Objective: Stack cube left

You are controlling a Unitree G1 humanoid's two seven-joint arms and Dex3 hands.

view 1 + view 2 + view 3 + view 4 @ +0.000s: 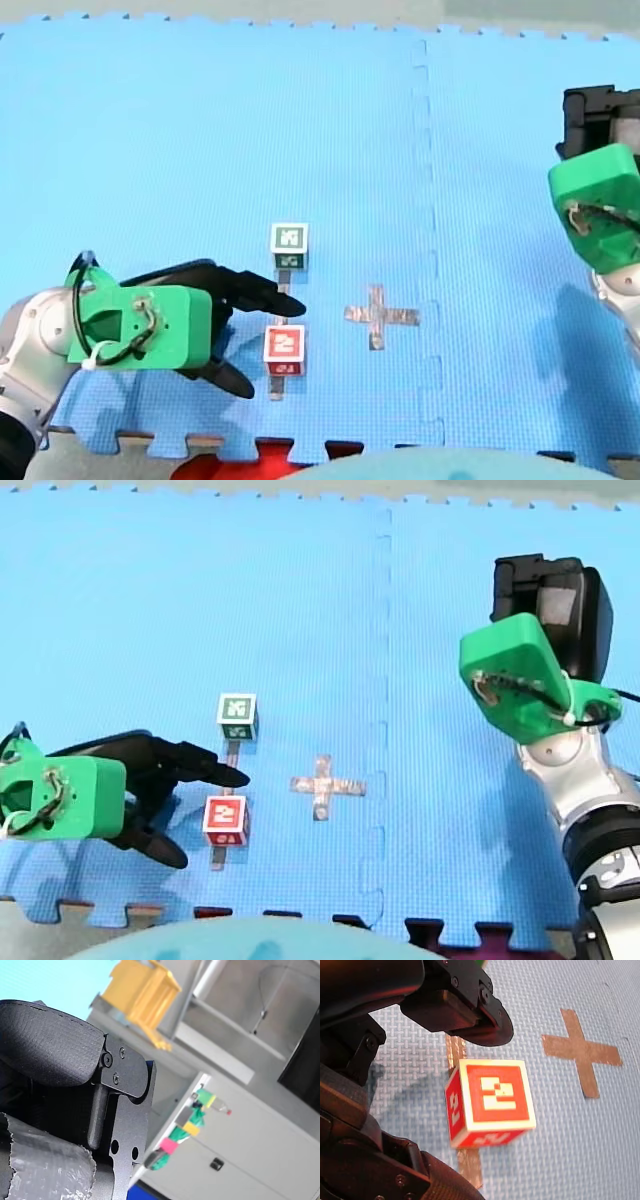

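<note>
A red cube (284, 349) with a white marker sits on the blue foam mat (200, 150) near its front edge. A green cube (289, 244) stands a little farther back on the mat. My left hand (256, 342) is low at the front left, its fingers (270, 295) reaching past the red cube's far side and its thumb (232, 380) on the near side, not touching it. The second wrist view has the red cube (492, 1102) on the mat between a fingertip (470, 1020) and the thumb (415, 1175). My right hand (540, 590) is raised at the right, away from both cubes.
A silver tape cross (379, 316) lies on the mat right of the red cube. Short tape strips (277, 384) run under the cubes. The mat's jigsaw front edge (330, 448) is close in front of the red cube. A seam (430, 200) runs down the mat.
</note>
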